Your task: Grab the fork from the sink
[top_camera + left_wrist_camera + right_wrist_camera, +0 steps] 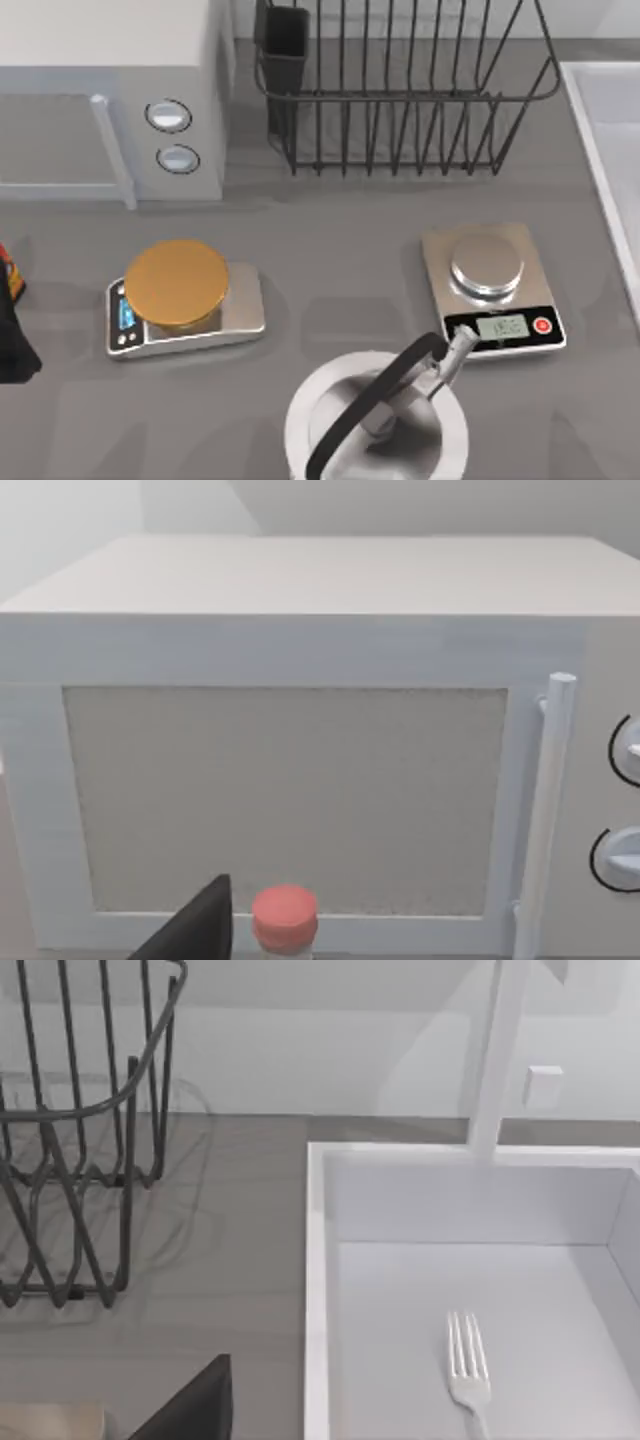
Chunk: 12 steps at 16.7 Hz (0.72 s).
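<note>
Lying tines-up inside the pale white rectangular sink [318, 1290], the slim silver fork [467, 1372] is appearing to the right wrist camera; gripper openings: cannot tell.

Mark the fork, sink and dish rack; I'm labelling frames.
Slim silver metal fork [467, 1368], right wrist view: tines.
Pale rectangular white sink [316, 1290], right wrist view: raised rim.
Black wire dish rack [400, 95], top view: front rail.

White microwave [110, 95] at back left, door handle and two round dials [170, 116] on its front; red-capped bottle [285, 918] just before the door. Black wire dish rack [400, 90] at back centre. Kitchen scale with orange disc [177, 285] on left; steel scale [492, 285] on right. Kettle with black handle [375, 420] at front centre.
</note>
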### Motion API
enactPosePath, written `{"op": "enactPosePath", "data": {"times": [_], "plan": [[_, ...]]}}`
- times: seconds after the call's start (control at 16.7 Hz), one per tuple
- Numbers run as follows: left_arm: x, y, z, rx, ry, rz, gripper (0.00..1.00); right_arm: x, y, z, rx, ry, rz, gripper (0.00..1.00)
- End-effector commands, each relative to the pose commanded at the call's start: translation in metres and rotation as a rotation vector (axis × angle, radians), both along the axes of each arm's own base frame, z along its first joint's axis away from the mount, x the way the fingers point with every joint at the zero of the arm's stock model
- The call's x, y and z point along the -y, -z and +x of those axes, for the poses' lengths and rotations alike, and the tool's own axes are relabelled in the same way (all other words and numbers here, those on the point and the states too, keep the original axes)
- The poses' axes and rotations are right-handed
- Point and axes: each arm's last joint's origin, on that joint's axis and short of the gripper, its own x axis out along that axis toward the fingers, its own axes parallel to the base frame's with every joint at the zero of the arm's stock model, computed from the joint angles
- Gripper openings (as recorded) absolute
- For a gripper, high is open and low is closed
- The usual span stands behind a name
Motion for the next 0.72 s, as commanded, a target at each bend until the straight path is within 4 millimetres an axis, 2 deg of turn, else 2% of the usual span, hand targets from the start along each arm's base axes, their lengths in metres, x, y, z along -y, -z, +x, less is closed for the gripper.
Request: {"op": "enactPosePath", "data": {"times": [0.18, 0.42, 0.6, 0.72], "plan": [[0.000, 0.000, 0.000, 0.000, 0.000, 0.000, 1.00, 0.003, -0.037, 0.026, -0.160, 0.015, -0.014, 1.00], [0.000, 0.000, 0.000, 0.000, 0.000, 0.000, 1.00, 0.012, -0.078, 0.089, -0.410, 0.032, -0.026, 1.00], [0.000, 0.000, 0.000, 0.000, 0.000, 0.000, 1.00, 0.023, -0.089, 0.151, -0.610, 0.039, -0.028, 1.00], [0.000, 0.000, 0.000, 0.000, 0.000, 0.000, 1.00, 0.032, -0.084, 0.194, -0.743, 0.040, -0.024, 1.00]]}}
